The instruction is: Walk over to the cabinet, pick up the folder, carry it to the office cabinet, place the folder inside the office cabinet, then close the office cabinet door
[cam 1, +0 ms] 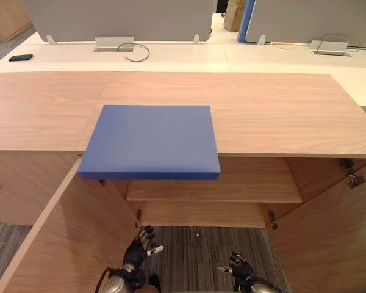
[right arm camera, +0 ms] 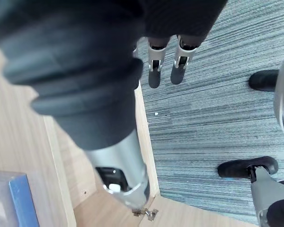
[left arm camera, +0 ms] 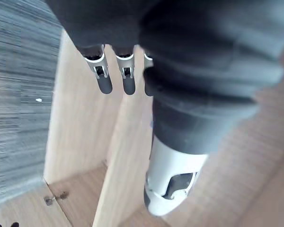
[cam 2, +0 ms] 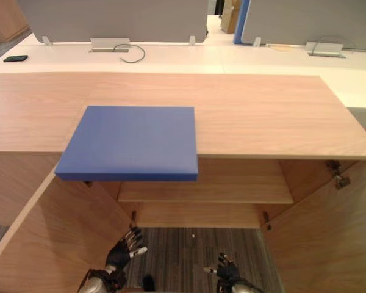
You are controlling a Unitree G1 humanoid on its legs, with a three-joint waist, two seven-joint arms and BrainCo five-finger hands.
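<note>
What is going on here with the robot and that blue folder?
Nothing is being handled any more. The blue folder lies on the shelf inside the cabinet. The left door and right door stand open, showing a shelf inside. The left robot hand and right robot hand hang low in front of the opening, fingers open, holding nothing.

A black phone [cam 1: 20, 57] lies on the white desk [cam 1: 171, 58] — grey divider panels [cam 1: 119, 18] behind it, striped carpet [cam 1: 195, 256] underfoot.
</note>
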